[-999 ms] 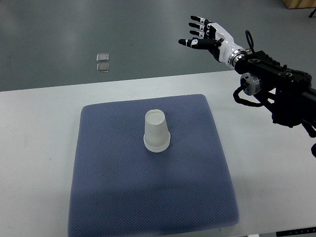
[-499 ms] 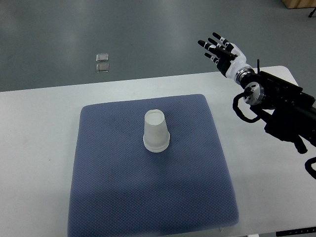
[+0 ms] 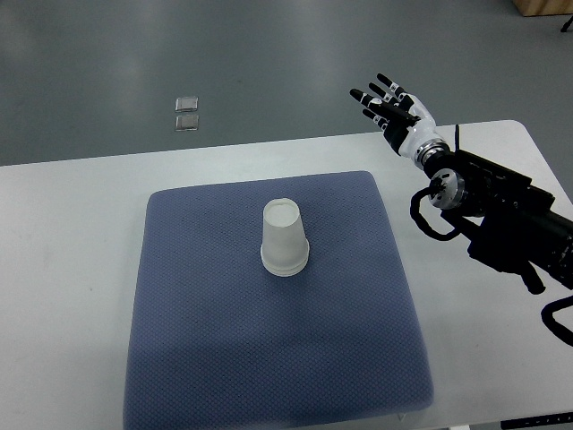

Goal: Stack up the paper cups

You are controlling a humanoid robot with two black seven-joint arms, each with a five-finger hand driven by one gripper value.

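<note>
Nearest the camera, a blue mat (image 3: 269, 358) is covering the middle of the white bench (image 3: 63, 269), its lower edge reaching almost to the bottom of the frame. Just above the mat's centre, the paper cups (image 3: 285, 237) are standing upside down, mouth on the mat and closed base up, so the long axis is running upright; a doubled rim at the bottom is suggesting more than one cup nested together, though the exact count is hard to tell. No loose cup is showing anywhere else on the bench.

Farther back, at the upper right of the frame, the right arm is entering from the right edge, and its robot hand (image 3: 391, 106) is hovering past the bench's far edge with fingers spread wide, holding nothing. The cups are lying down and to the left of that hand, well apart from it. This is the only hand in view, so any reach would be falling to it, travelling toward the frame's centre and lowering over the upright stack

Beyond the bench, two small clear squares (image 3: 186, 114) are lying on the grey floor at upper left
</note>
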